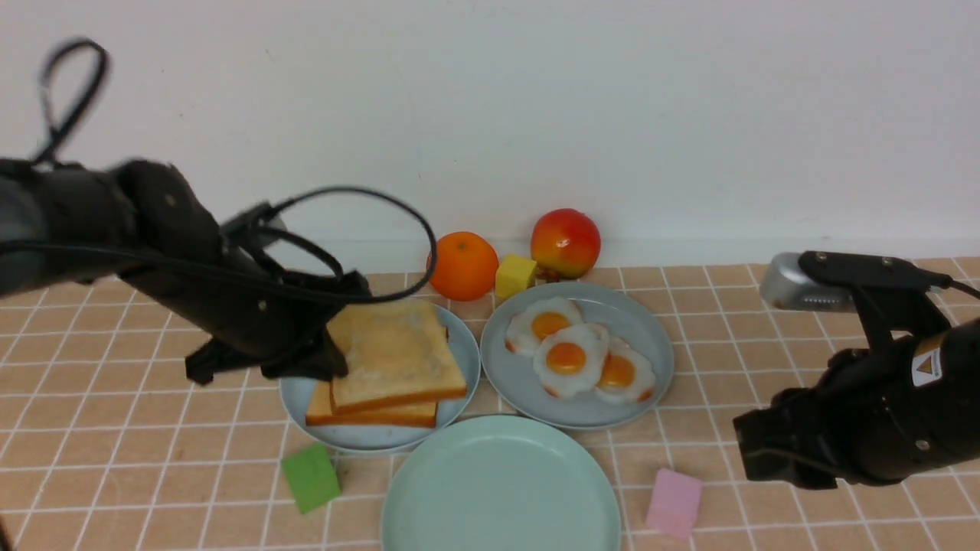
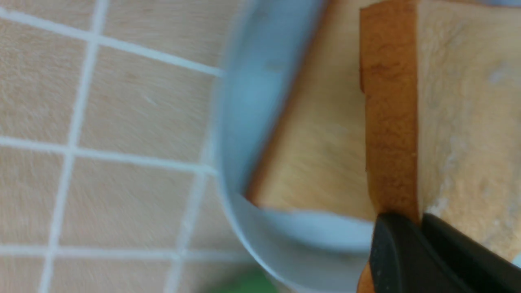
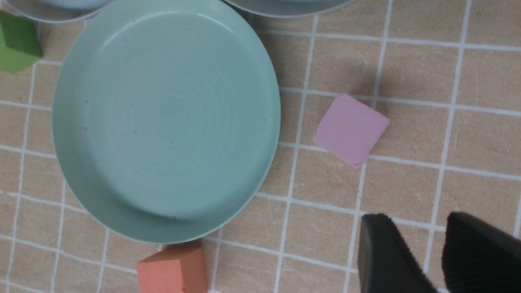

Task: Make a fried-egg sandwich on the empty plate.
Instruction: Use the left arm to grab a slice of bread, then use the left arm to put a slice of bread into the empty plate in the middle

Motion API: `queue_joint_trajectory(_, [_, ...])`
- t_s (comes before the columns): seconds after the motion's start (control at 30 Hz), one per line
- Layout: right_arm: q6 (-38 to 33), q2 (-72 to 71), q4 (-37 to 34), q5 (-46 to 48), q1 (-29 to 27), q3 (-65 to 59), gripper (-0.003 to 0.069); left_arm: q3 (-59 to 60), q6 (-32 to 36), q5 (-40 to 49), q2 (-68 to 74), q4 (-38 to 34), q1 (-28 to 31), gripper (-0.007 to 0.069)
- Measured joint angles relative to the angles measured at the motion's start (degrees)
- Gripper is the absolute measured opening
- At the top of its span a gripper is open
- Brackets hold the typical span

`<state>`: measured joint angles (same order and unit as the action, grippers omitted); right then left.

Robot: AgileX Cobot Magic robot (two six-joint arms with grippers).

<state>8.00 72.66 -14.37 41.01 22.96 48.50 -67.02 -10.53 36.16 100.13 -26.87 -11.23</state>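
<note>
1. L fingers (image 2: 399,256) clenched on left edge of top toast (image 1: 398,352). It lies on a 2nd toast (image 1: 367,415) on the blue plate (image 1: 367,442), left of centre.
2. R fingers (image 3: 386,260) apart, gripping nothing, over table (image 1: 766,321) at near right, close to pink block (image 1: 674,503).
3. Mint plate (image 1: 501,490) sits near-centre, just in front of both other plates. Green block (image 1: 310,478) is to its left.
4. 3 eggs (image 1: 566,358) overlap on grey plate (image 1: 643,329), right of the toast.
5. Orange (image 1: 462,265), yellow cube (image 1: 515,276) & apple (image 1: 565,242) sit by the far wall.
</note>
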Motion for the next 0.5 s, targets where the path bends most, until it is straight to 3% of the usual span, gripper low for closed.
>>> queue_joint_trajectory(0.17, [0.0,0.0,0.0,-1.1,0.0,0.0,0.0239,5.1,6.0,1.2,-10.7,-2.1,-6.5,0.0002])
queue_joint_trajectory(0.37, [0.0,0.0,0.0,-4.2,0.0,0.0,0.0239,14.3,6.2,-4.1,-10.3,-6.5,-16.4,0.0002])
queue_joint_trajectory(0.5, [-0.1,0.1,0.0,-7.8,0.0,0.0,0.0241,16.3,3.4,-8.7,-5.9,-7.5,-18.7,0.0009])
